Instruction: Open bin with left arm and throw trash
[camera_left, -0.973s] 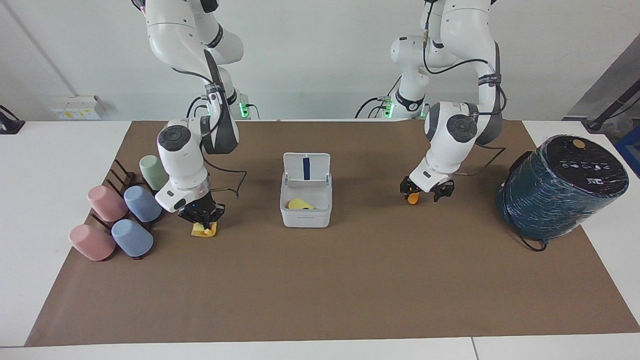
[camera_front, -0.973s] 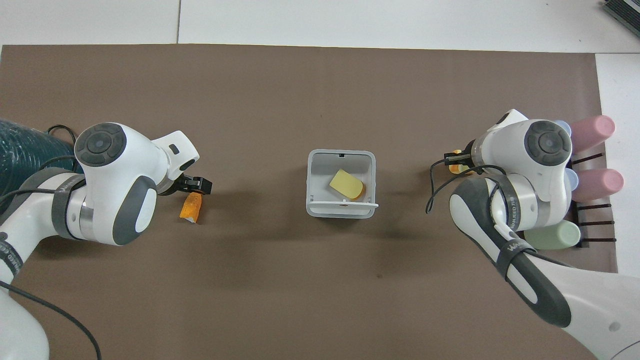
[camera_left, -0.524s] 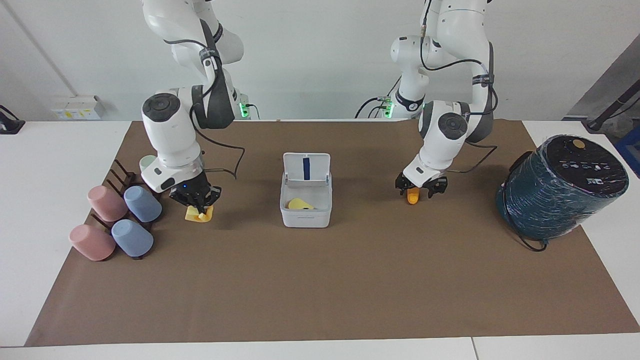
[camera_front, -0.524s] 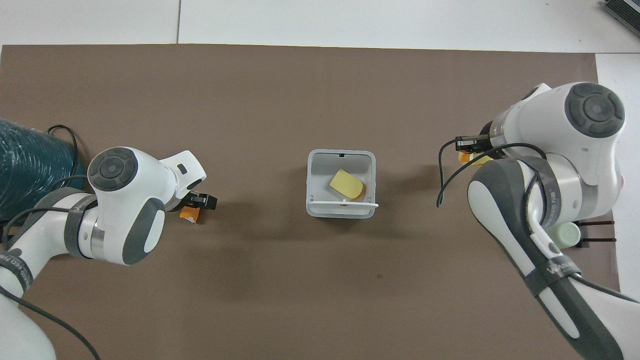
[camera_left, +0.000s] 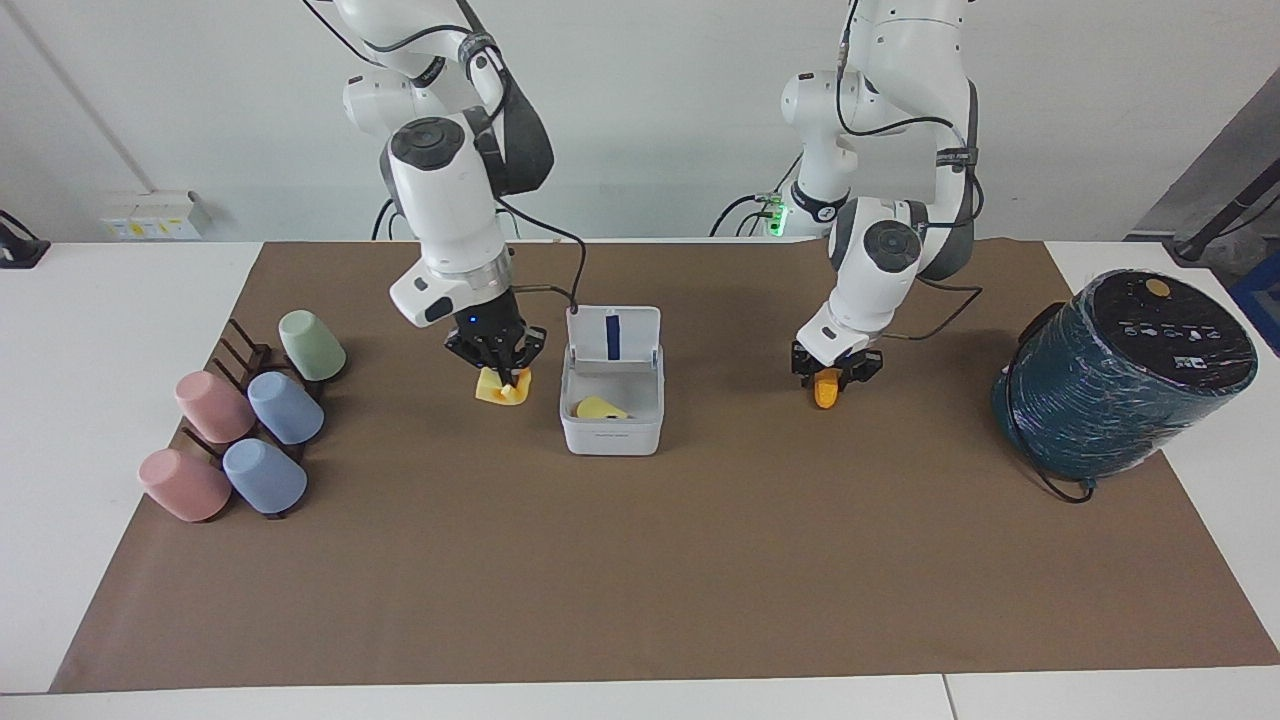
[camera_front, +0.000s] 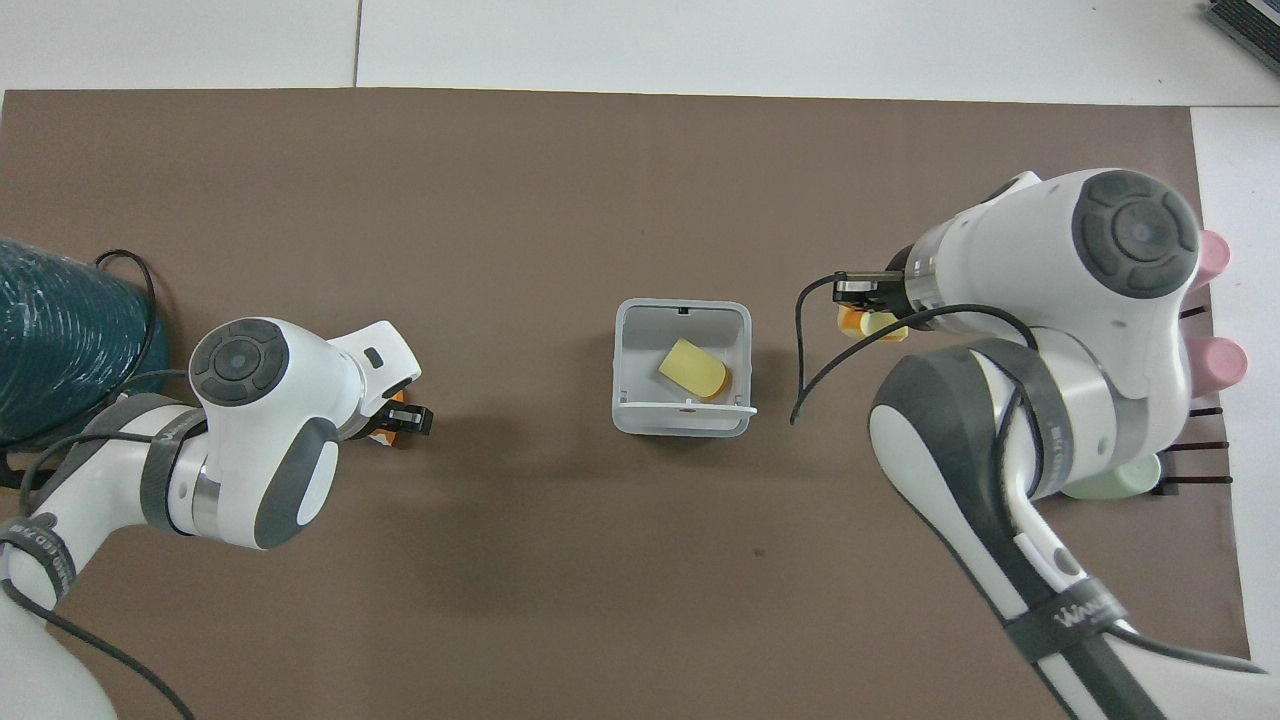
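One claw carries trash toward the open bin (camera_left: 611, 400) at mid-desk; one yellow slice (camera_left: 598, 408) already lies inside.
Your right claw (camera_left: 497, 362), clenched on the pale yellow piece (camera_left: 503, 387), hangs just beside the bin on the side toward the cups (camera_left: 245, 425); next, lift it over the rim and let go. Your left claw (camera_left: 832, 367) is closing on the small orange piece (camera_left: 825, 392) low over the bare mat toward the teal cylinder (camera_left: 1120, 375). The upright lid (camera_left: 612, 336) guards the robot-side edge; the desk's long edge away from the robots has open room.

Opposed high views, facing and overhead, sharing the bin (camera_left: 611, 400).
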